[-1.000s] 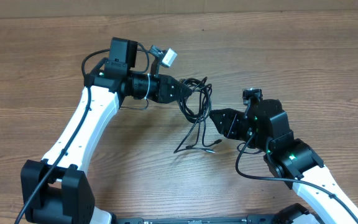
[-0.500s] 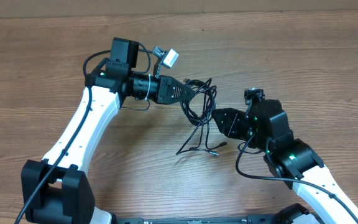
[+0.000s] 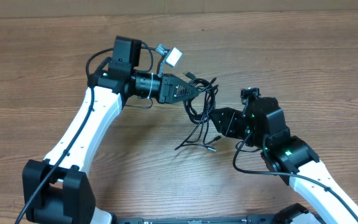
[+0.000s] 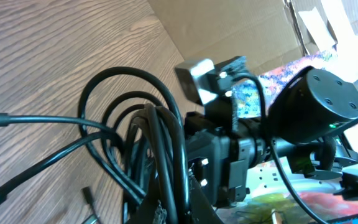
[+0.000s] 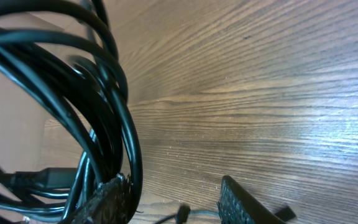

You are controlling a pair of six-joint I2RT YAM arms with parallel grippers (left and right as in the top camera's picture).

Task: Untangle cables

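While the cables (image 3: 201, 102) make one clump of black loops, held up near the middle of the table (image 3: 291, 56), the step in hand is judged to be the first pulling-apart, hardly begun.

- Left jaws: pressed together on the far-left side of the clump, with the loops at their tips.
- Right jaws: spread, at the near-right side. The loops lie against one finger (image 5: 107, 199), and nothing is pinched between the two.
- Loose ends: these hang from the clump in the air on the near side, and one small plug (image 3: 214, 147) hangs there.
- Next move, as a judgement: the right jaws should close on a single loop, not the bunch, then draw right and near while the left holds firm.
- Change from a second ago: the clump and left jaws sit a little further right, the right jaws have hardly moved, and the trailing ends have shifted slightly.
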